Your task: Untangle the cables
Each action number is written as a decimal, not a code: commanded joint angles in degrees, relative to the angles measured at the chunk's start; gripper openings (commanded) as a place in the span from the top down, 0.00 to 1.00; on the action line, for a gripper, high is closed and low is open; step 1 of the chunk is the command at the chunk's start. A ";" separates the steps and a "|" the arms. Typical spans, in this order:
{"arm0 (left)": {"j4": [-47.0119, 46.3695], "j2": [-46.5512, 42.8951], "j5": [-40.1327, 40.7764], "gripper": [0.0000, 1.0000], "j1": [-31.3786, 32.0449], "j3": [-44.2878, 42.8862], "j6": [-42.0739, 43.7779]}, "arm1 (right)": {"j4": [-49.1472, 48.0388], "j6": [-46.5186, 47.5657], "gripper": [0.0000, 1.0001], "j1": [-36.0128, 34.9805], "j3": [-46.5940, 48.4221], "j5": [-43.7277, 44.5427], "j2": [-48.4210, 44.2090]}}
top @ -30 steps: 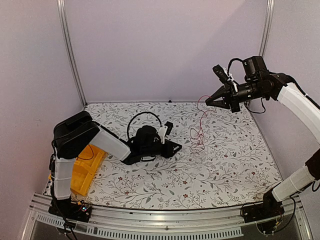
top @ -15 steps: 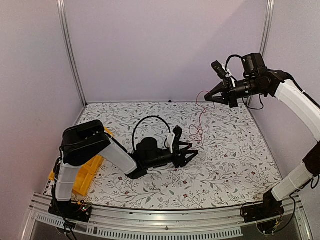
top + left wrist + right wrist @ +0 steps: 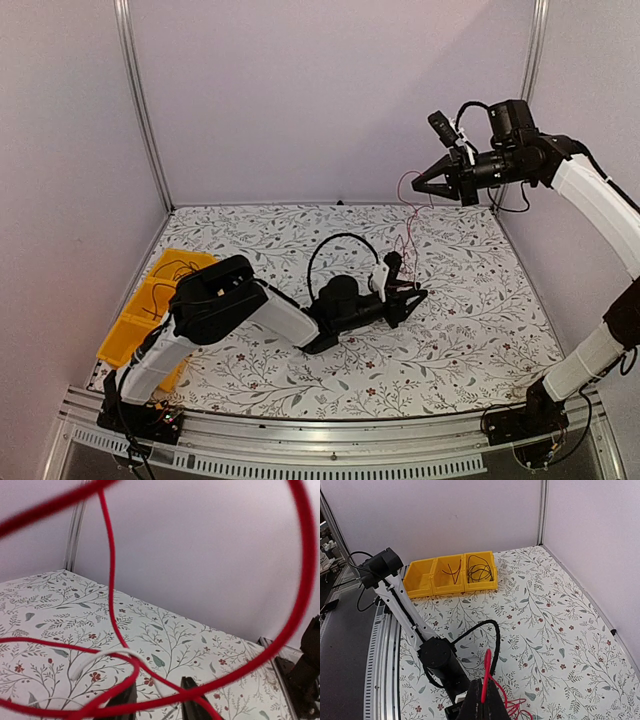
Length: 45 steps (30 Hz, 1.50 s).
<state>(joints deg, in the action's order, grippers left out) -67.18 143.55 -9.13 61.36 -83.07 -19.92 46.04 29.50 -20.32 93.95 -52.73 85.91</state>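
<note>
The right end effector hangs high above the far right part of the table, its fingers pressed together on the red cable. In the right wrist view the two fingers meet at the bottom edge and the red cable rises straight out from between their tips, then curls away below and to the side of them. From that pinch the cable hangs in loose bends above the table, ending just beside the left end effector.

The left end effector lies low over the middle of the table, at the end of an arm stretched far forward. Its fingers stand spread, with a clear gap between the two dark tips at the bottom of the left wrist view. Right in front of the left end effector the red cable fills the view: one wide loop sweeps around it, another strand falls straight down, and a lower strand crosses the gap between the tips. I cannot tell whether that strand touches either finger. A thin white strand lies among the red loops, just ahead of the tips.

Well behind the left end effector, beside that arm's base, sits a yellow bin. From the right end effector it lies far ahead across the table, and two compartments of the bin hold black cables, coiled and apart from the red one.
</note>
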 commanded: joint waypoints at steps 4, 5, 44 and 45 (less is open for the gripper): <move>5.91 2.03 4.17 1.00 -0.10 -1.33 -1.09 | -0.57 -0.33 1.00 4.82 7.70 -2.18 0.68; 6.11 1.64 4.47 1.00 -0.10 -0.30 -1.29 | -1.77 -0.94 1.00 6.72 9.24 -2.63 0.46; 19.63 -26.04 2.24 0.31 0.01 14.15 0.18 | -10.72 -5.40 1.00 12.68 -7.43 -5.23 -11.71; 19.75 -25.26 1.38 0.31 0.11 13.45 0.15 | -10.54 -5.41 1.00 12.75 -6.53 -5.20 -11.69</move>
<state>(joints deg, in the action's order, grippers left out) -51.16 115.28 -4.60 61.34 -65.93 -18.31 34.00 24.21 -7.35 82.63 -57.30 75.59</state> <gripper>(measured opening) 0.690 0.022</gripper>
